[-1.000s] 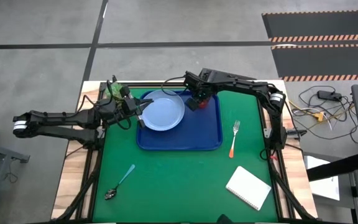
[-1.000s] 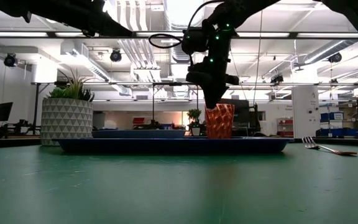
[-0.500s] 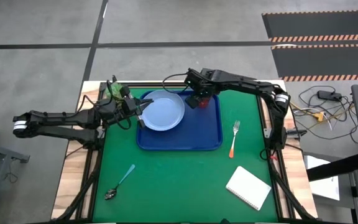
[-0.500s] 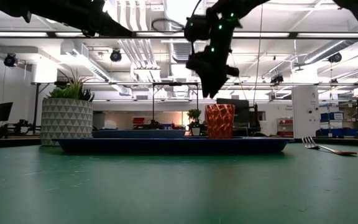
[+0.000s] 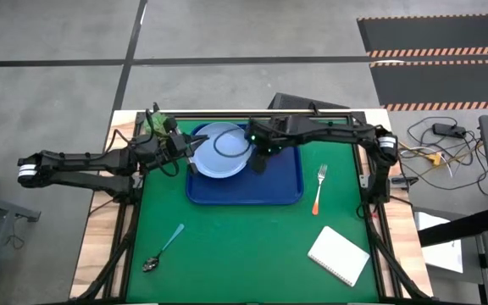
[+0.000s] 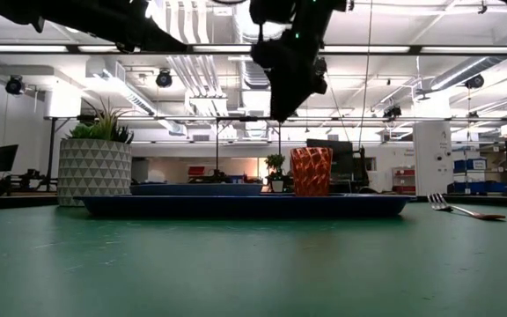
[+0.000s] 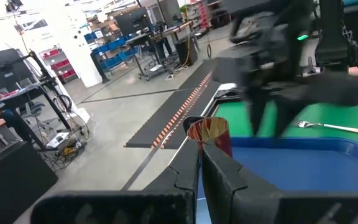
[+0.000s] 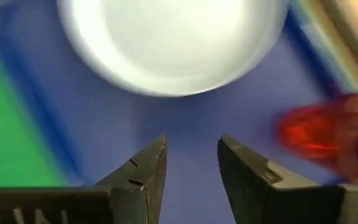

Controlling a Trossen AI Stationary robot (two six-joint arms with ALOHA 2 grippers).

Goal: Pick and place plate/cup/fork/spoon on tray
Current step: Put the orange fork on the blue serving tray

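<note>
The pale-blue plate (image 5: 220, 155) lies on the left part of the dark-blue tray (image 5: 282, 188). The reddish-brown cup (image 6: 311, 172) stands upright on the tray's far right part; my right arm hides it in the high view. My right gripper (image 5: 257, 161) is open and empty above the tray, between plate (image 8: 173, 37) and cup (image 8: 328, 137). My left gripper (image 5: 191, 160) is shut, high above the plate's left rim. The fork (image 5: 319, 188) lies on the green mat right of the tray, and the spoon (image 5: 163, 248) lies at the near left. My left gripper is level, well above the plate's left rim (image 5: 195, 161), coming from the table's left. Its fingers do not touch the rim. The plate lies flat on the tray.
A white pot with a green plant (image 5: 153, 123) stands at the far left corner, close behind my left arm. A white notepad (image 5: 339, 256) lies near the right front. The green mat (image 5: 244, 246) lies bare between the tray and the near edge.
My right gripper has come up off the cup and gone toward the table's left and near side, over the tray's middle. The cup stays upright on the tray.
</note>
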